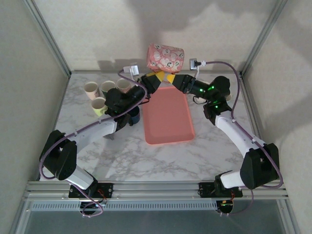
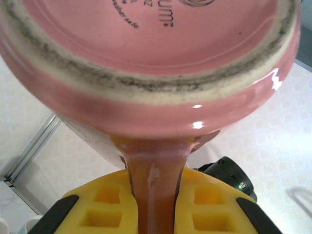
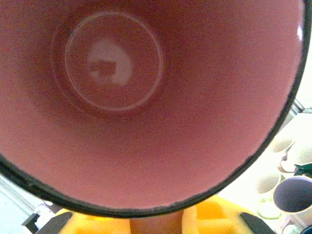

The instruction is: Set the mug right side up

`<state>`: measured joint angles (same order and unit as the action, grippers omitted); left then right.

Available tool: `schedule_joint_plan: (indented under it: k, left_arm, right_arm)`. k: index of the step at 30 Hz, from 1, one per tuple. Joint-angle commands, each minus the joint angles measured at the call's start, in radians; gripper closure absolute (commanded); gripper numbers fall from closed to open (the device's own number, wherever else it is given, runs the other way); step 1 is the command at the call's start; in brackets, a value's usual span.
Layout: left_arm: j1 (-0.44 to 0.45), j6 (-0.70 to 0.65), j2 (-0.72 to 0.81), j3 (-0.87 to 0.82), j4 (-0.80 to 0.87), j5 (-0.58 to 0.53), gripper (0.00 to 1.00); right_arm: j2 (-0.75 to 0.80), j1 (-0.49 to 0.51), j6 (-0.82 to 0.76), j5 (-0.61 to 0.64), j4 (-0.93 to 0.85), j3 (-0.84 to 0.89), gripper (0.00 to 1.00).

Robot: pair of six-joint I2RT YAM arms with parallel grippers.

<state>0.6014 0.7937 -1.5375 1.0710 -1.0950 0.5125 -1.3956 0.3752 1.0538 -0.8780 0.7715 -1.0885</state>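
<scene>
Marble tabletop (image 1: 126, 151) overhead; mug (image 3: 146, 97) interior wrist-side

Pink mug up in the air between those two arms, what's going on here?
Two robot arms are holding a pink mug in the air over the far end of a pink tray. The left pincer is clamped on the handle, on the side of the mug's base. The right pincer appears to grip it from the open-mouth side. The mug is tipped on its side, not yet upright.
</scene>
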Motion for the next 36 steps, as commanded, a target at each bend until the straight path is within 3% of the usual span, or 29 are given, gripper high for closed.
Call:
schedule_joint_plan:
  k: [1, 4, 6, 9, 13, 18, 31, 36]
  left_arm:
    - [0.008, 0.008, 0.050, 0.006, -0.152, 0.010, 1.00]
    - [0.008, 0.014, 0.050, 0.003, -0.138, -0.006, 0.96]
    - [0.007, 0.023, 0.045, 0.002, -0.134, -0.003, 0.80]
    - [0.008, 0.031, 0.041, 0.000, -0.135, 0.005, 0.66]
    - [0.009, 0.028, 0.047, 0.002, -0.092, -0.010, 0.40]
    - [0.010, 0.000, 0.066, 0.005, 0.017, -0.035, 0.23]
    - [0.009, -0.142, 0.144, -0.044, 0.290, -0.045, 0.01]
    - [0.005, -0.215, 0.180, -0.049, 0.424, -0.075, 0.00]
  right_arm:
    - [0.002, 0.010, -0.010, 0.023, 0.060, -0.045, 0.90]
    - [0.011, 0.011, -0.037, 0.030, 0.034, -0.045, 0.97]
    - [0.014, 0.011, -0.063, 0.028, 0.005, -0.051, 1.00]
    - [0.011, 0.010, -0.081, 0.027, -0.018, -0.062, 1.00]
    - [0.002, 0.010, -0.087, 0.025, -0.026, -0.072, 1.00]
    - [-0.005, 0.010, -0.087, 0.019, -0.034, -0.091, 1.00]
    - [-0.002, 0.010, -0.099, 0.017, -0.064, -0.122, 1.00]
    - [0.010, 0.011, -0.128, 0.019, -0.116, -0.124, 1.00]
